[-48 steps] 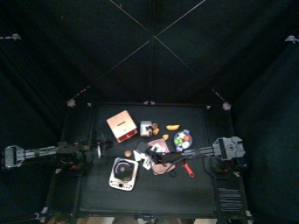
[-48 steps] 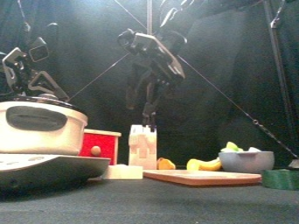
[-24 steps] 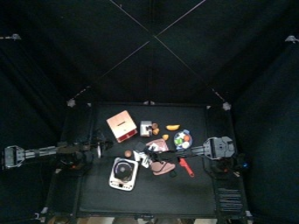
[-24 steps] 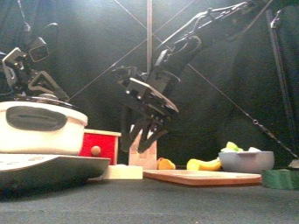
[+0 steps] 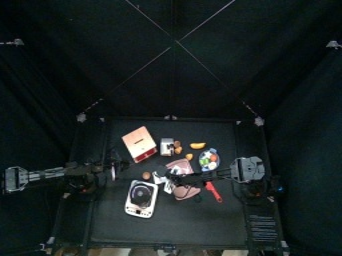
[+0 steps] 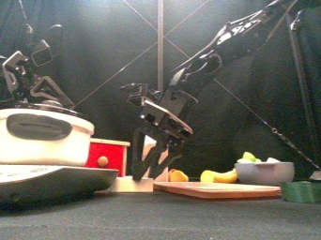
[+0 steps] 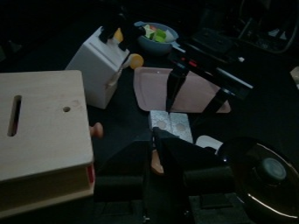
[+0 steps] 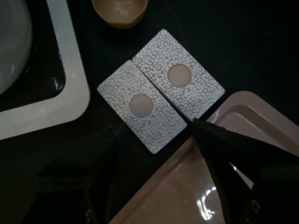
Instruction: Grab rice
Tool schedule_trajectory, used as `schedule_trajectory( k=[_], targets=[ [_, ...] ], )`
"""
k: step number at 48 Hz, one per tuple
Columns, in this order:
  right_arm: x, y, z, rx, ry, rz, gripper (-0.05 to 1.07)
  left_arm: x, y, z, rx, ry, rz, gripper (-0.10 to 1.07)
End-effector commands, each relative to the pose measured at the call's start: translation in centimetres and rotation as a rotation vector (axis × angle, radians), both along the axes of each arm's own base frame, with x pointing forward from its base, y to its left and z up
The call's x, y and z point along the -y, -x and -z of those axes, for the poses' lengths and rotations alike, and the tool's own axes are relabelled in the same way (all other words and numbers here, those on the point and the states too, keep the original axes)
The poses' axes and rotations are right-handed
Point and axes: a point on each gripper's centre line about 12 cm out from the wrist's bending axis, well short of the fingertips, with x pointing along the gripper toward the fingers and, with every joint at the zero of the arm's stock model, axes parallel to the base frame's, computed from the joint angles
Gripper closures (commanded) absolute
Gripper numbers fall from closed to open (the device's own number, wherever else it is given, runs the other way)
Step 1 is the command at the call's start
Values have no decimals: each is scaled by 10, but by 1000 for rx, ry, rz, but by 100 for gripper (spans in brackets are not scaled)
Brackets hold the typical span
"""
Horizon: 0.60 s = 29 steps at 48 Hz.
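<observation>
Two right gripper (image 8: 163, 166) jaws stood spread wide — empty — above the speckled rice packet (image 8: 162, 87); left gripper half open, empty.

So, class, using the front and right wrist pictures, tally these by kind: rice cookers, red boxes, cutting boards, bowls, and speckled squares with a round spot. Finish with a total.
Rice cookers: 1
Red boxes: 1
Cutting boards: 1
Bowls: 1
Speckled squares: 2
Total: 6
</observation>
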Motion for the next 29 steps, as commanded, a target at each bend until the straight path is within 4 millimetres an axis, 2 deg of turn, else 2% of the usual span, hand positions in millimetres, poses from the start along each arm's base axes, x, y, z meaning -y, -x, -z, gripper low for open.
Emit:
schedule_trajectory(
  k=[1, 29],
  targets=[
    [0, -6, -12, 48, -6, -6, 9, -1, -3, -5, 13, -8, 1, 42],
    [-8, -8, -12, 52, -4, -28, 9, -1, -3, -5, 11, -8, 1, 42]
  ],
)
